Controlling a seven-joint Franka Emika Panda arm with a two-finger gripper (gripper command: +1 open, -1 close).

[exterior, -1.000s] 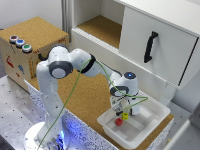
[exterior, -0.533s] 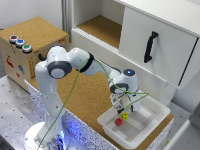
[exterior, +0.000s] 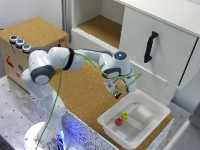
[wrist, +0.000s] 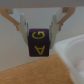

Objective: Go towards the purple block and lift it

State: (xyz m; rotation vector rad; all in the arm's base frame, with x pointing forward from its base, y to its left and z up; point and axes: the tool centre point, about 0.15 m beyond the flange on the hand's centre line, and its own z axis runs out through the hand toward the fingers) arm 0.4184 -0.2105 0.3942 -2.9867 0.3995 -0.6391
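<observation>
Since the earlier frames the gripper (exterior: 118, 93) has risen from inside the white tray (exterior: 156, 107) to a position above and beyond the tray's far left corner in the exterior view; red and yellow cubes unchanged. One Franka arm (exterior: 50, 70), white, base at the exterior view's near left, reaching right across the cork tabletop (exterior: 80, 95). One white cabinet (exterior: 155, 35) at far right, with one black handle (exterior: 149, 46) on its door and an open cork-floored shelf to the left of the door. One cork-faced box (exterior: 35, 32) at far left, carrying three buttons (exterior: 19, 43) in a row on its top. One white tray at near right on the tabletop, holding two cubes: one red cube (exterior: 119, 121) and one yellow cube (exterior: 125, 116), just beside each other, apart from the gripper. One purple block (wrist: 38, 42): in the wrist view it sits between the two fingers (wrist: 22, 26), clamped on both sides, held clear of the surface below, with yellow letter marks on its visible faces. In the exterior view the block is too small and too hidden by the fingers to make out. Claw state: clenched on the purple block.
</observation>
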